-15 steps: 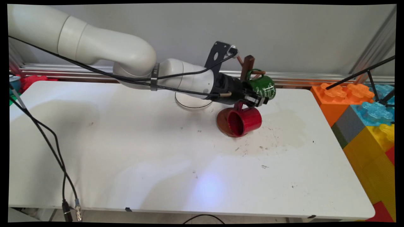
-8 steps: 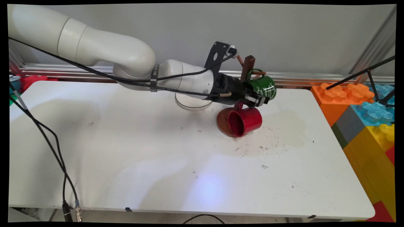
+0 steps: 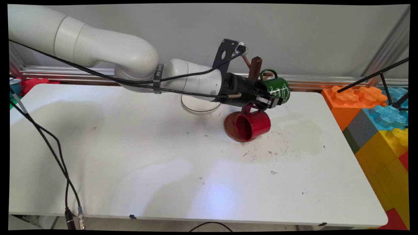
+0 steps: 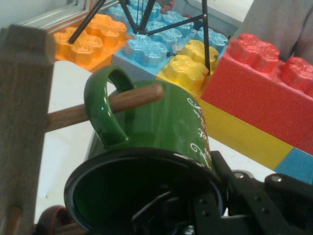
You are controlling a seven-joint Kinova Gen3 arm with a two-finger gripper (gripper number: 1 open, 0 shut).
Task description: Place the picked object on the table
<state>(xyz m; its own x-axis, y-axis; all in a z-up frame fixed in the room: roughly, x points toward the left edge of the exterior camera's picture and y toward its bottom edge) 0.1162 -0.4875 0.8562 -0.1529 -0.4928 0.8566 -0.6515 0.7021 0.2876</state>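
Two mugs are on a wooden mug stand (image 3: 255, 69) at the far side of the bench (image 3: 163, 156). The claw (image 3: 272, 98) is closed on the rim of the green mug (image 3: 277, 89), one finger inside the cup, holding it on its side with its handle (image 4: 103, 110) threaded over a peg (image 4: 115, 104) of the stand. Because of that grip the mouth faces the arm. A red mug (image 3: 253, 125) hangs lower, mouth toward the camera, above the stand's round base. Toy blocks (image 3: 378, 114) sit well apart at the right.
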